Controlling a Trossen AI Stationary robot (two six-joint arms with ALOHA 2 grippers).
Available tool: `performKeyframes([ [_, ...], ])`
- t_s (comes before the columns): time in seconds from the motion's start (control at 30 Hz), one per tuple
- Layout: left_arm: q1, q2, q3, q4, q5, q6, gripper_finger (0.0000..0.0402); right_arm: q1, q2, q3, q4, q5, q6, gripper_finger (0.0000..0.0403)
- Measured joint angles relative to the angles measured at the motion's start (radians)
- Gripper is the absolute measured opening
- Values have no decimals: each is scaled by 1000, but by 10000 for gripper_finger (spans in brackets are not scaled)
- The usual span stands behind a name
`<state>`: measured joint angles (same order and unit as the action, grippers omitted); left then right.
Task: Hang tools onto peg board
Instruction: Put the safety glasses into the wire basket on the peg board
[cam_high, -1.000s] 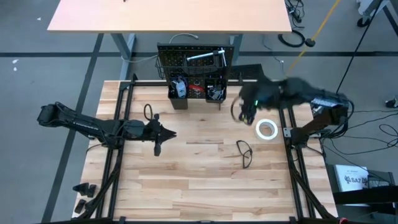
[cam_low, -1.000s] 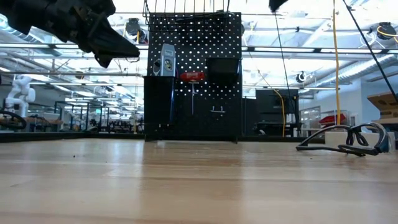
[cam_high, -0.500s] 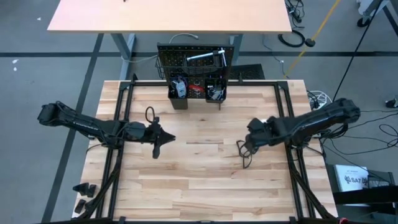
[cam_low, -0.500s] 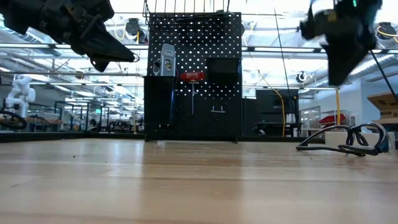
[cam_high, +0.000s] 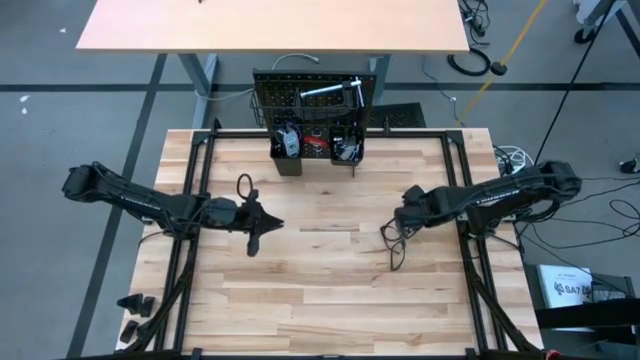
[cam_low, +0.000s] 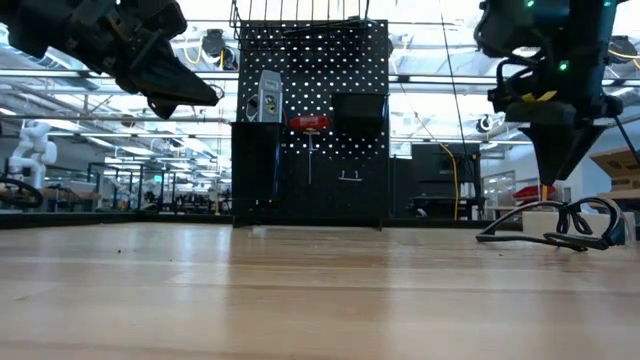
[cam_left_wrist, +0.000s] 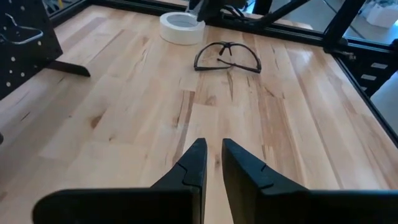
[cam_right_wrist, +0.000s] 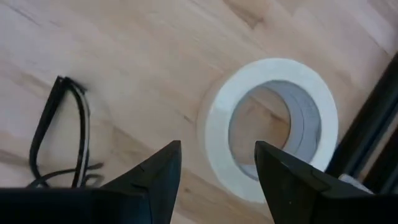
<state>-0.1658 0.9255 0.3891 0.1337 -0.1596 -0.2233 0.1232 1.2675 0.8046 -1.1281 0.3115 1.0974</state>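
Note:
The white tape roll (cam_right_wrist: 273, 124) lies flat on the table near its right edge. The glasses (cam_high: 393, 245) lie just nearer on their frame and temples. My right gripper (cam_right_wrist: 217, 152) hangs open above the roll's rim, pointing steeply down and touching nothing; in the high view its arm hides the roll. My left gripper (cam_left_wrist: 212, 149) is shut and empty, held above the table's left half. The peg board (cam_high: 305, 100) stands upright at the far edge with a level (cam_low: 268, 97), a red screwdriver (cam_low: 308, 122) and a wrench (cam_high: 330, 92) on it.
Two black bins (cam_high: 315, 145) on the peg board's lower part hold small tools. Black frame rails (cam_high: 462, 215) run along the table's left and right sides, one just right of the tape roll. Bare wood lies between the two grippers and toward the near edge.
My right gripper has come down from high beside the peg board's right side toward the table's near edge. It has tipped and rolled to point steeply down over the tape roll, staying open. The tape roll and glasses have not moved.

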Motion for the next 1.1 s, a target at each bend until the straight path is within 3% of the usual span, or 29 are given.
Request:
performKeyframes([
  [0.33, 1, 27, 0, -26, 16, 0, 42, -36, 0, -10, 300, -182, -103, 196],
  [0.63, 1, 27, 0, -48, 20, 1, 42, 14, 50, -10, 323, -205, -84, 196],
  [1.1, 1, 26, 0, -46, 21, 3, 42, 144, 89, 49, 231, -214, 241, 196],
])
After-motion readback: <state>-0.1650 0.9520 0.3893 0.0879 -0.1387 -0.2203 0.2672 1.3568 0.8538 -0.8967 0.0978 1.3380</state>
